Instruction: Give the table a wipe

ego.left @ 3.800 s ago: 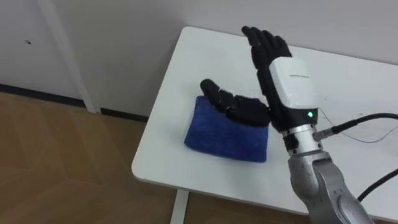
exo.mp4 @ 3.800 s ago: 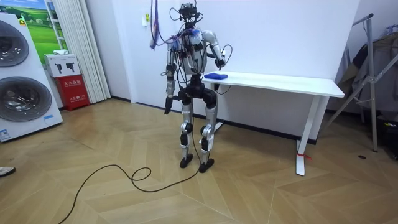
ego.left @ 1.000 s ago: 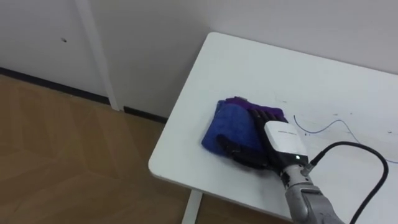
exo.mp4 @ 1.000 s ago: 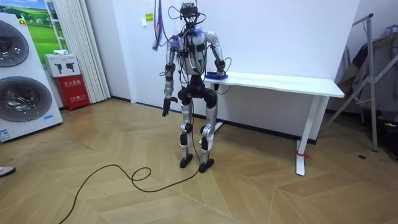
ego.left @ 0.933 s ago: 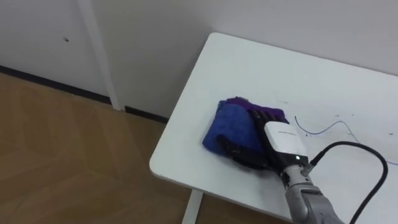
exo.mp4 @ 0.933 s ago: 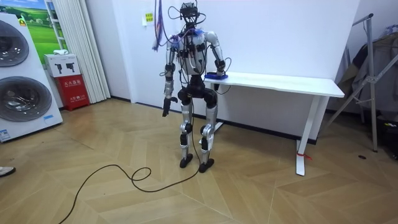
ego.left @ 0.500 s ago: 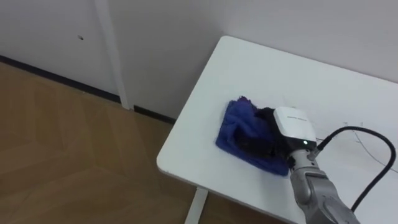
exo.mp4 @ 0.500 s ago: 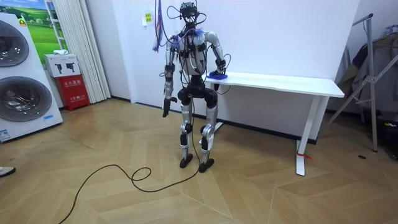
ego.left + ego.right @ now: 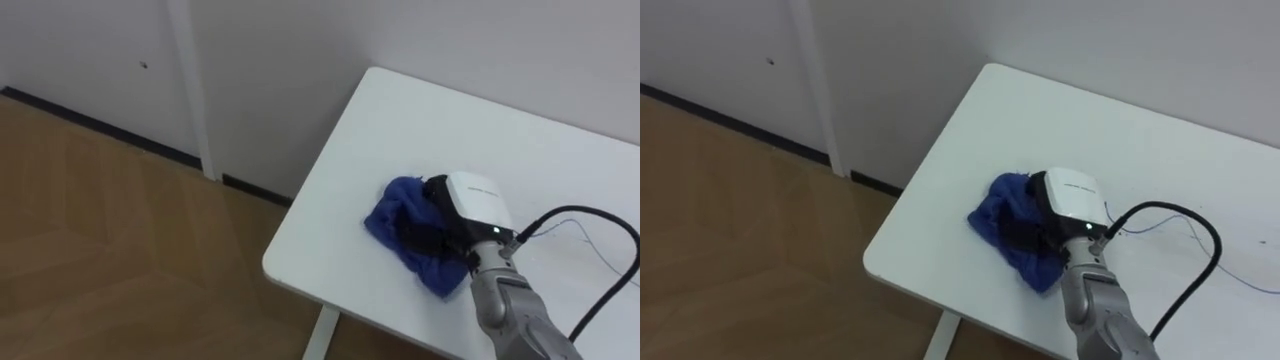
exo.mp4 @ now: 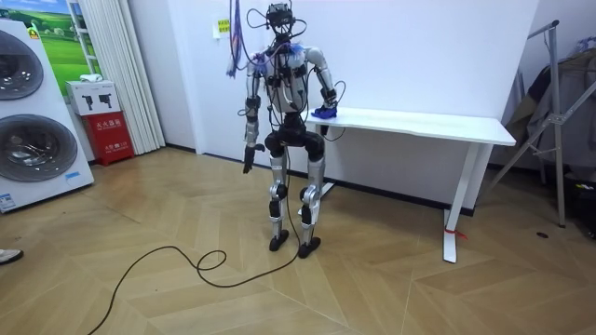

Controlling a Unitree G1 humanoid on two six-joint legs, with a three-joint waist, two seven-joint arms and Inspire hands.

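- Blue cloth (image 9: pixel 392 218): lay bunched in a heap on the white table (image 9: pixel 420 120), near its left front corner
- Right hand (image 9: pixel 472 203): rested on the cloth's right part, dark fingers curled into the folds and gripping it
- Left hand (image 10: pixel 248 160): hung at the robot's side, away from the table; open or closed could not be told
- Handling, as judged: soft, light, limp; likely to crumple and slide on the smooth top; best taken from above in a broad grasp, pressed down
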